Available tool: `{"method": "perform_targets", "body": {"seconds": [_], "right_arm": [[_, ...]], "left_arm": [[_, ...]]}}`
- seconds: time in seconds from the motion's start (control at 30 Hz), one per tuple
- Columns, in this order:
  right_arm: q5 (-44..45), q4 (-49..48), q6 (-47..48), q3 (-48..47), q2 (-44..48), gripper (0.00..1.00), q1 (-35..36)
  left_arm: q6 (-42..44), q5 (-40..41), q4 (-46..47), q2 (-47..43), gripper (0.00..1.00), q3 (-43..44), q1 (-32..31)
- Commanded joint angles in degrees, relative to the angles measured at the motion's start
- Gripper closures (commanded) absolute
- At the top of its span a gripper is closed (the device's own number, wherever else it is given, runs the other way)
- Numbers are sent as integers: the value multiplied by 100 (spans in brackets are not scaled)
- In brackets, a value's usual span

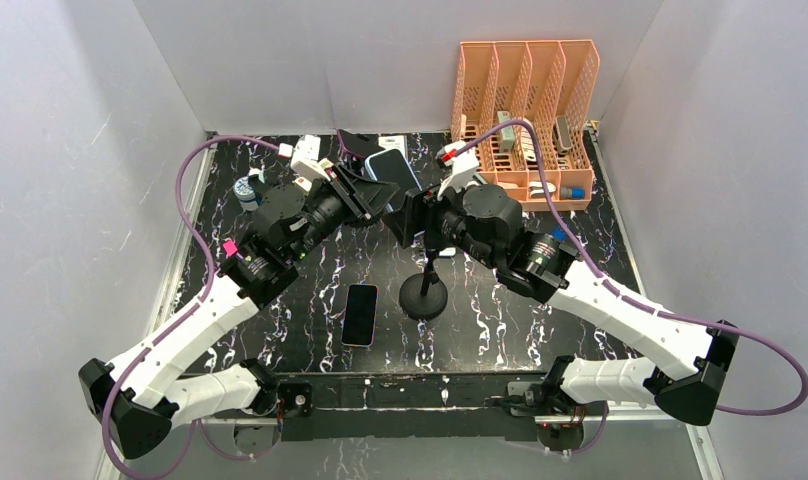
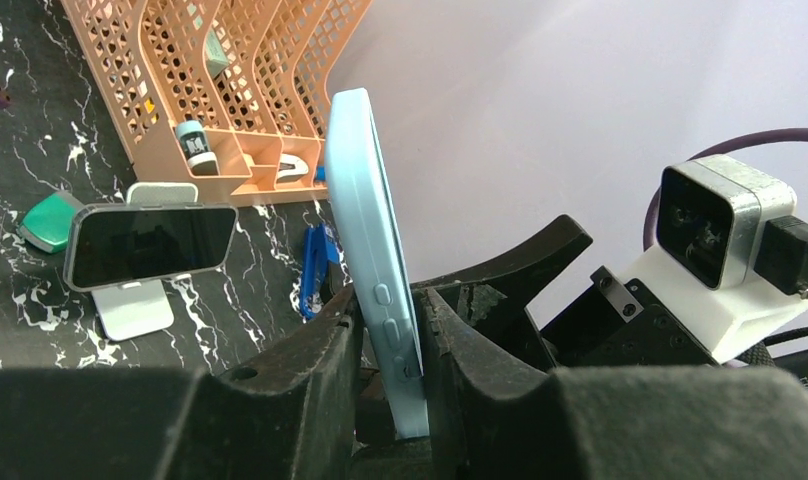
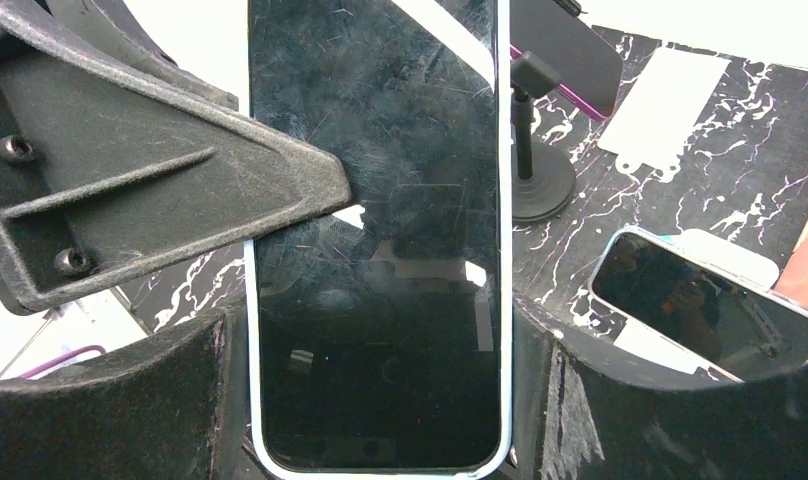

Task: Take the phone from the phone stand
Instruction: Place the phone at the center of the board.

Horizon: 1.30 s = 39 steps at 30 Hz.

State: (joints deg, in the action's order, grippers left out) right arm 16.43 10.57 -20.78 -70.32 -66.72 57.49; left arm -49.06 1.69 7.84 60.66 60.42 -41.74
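The phone [image 2: 370,230], a stiff, slick, breakable slab in a pale blue case, is above the table's far middle. The left gripper [image 2: 392,310] pinches its faces. The right gripper [image 3: 380,340] straddles its long edges, contact unclear. The cased edges look the safest hold.

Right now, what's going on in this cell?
The left tool is pinching a light-blue-cased phone by its front and back, up off the table. The right tool straddles the same phone across its width, but I can't tell if it's gripping. The black round-based stand sits nearer the arm bases, its top hidden under the right arm. A second phone lies flat beside it.
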Motion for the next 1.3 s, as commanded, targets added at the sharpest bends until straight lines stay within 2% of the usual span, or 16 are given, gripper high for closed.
{"method": "perform_targets", "body": {"seconds": [0.0,0.13,0.2,0.27,0.4,0.47,0.5,0.57,0.63,0.8,1.07,1.27], "right_arm": [[317,-628,52,-122,111,99,-21],[311,-635,49,-130,74,99,-19],[297,-647,49,-135,59,99,-13],[267,-640,55,-139,39,99,-14],[70,-507,33,-188,2,99,-11],[-117,-397,26,-245,-21,99,-10],[-209,-360,22,-272,-17,91,-15],[-373,-287,8,-328,-12,60,-15],[-493,-188,-12,-398,-8,36,-16],[-599,355,9,-733,-78,2,-10],[-838,925,79,-1007,73,1,-10],[-1049,1197,275,-827,647,1,-10]], "left_arm": [[-119,57,-327,-16,73,215,1],[-200,-34,-335,-11,73,216,7],[-209,-46,-335,-18,75,195,-1],[-220,-45,-324,-43,81,166,-1],[-215,-18,-253,-126,100,66,2],[-185,62,-324,-156,100,58,-1],[-168,101,-354,-172,100,51,5],[-141,179,-370,-214,100,9,3],[-127,263,-390,-266,100,-38,0],[143,641,-634,-462,100,-21,0],[1051,1426,-1849,-705,100,403,1],[2246,1989,-3546,-928,100,1019,1]]}}
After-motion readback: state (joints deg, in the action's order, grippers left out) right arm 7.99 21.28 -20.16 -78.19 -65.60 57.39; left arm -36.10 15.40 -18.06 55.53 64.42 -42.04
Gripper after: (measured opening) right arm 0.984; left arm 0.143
